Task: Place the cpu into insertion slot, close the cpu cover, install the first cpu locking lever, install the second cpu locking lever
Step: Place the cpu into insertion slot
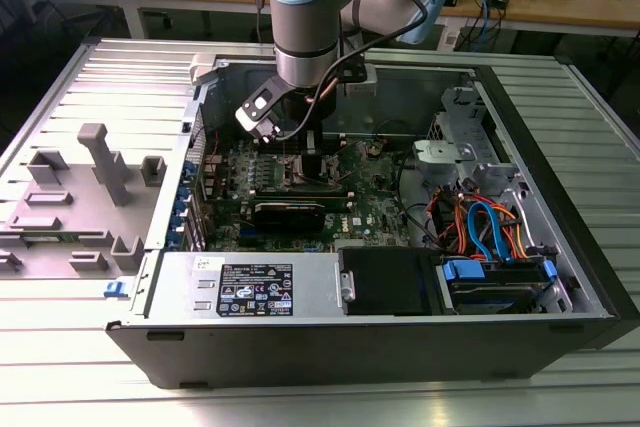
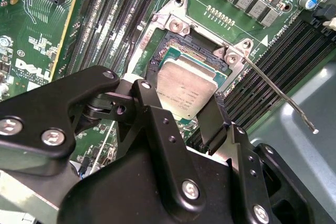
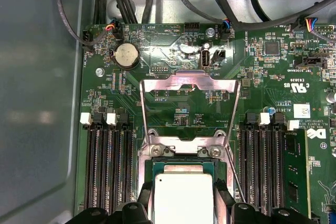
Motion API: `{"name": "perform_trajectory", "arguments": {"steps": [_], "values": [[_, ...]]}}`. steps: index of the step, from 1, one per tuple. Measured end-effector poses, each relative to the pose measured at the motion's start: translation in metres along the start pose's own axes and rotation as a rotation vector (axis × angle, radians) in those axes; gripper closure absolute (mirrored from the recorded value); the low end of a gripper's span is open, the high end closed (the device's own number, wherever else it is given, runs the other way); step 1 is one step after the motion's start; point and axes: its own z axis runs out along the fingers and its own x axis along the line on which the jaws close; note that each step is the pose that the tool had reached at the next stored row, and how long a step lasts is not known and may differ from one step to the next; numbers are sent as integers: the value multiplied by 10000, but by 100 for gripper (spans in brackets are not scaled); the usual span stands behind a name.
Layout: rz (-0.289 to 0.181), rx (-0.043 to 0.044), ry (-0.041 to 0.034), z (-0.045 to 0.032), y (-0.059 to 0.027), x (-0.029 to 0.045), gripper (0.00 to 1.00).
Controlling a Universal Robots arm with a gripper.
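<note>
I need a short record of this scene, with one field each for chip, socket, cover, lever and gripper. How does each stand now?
chip: flat square silver-grey metal chip, held just over the socket
socket: square silver-rimmed socket, still empty
cover: thin silver metal window frame, swung open, off the chip
lever: thin metal rod, sticking out free, unlatched
gripper: black gripper, directly at the chip

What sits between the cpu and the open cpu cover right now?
In the first wrist view, a silver hinge plate with two screws lies between the cpu and the cpu cover.
</note>
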Motion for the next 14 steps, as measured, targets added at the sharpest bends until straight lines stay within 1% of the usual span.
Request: {"name": "perform_trajectory", "arguments": {"steps": [2,5,6,14], "values": [[-1,-1,-1,3,0,0,45],[-4,0,-59,13,-1,0,45],[-4,2,-64,16,-5,-1,45],[-3,0,-63,48,-14,-7,45]]}}
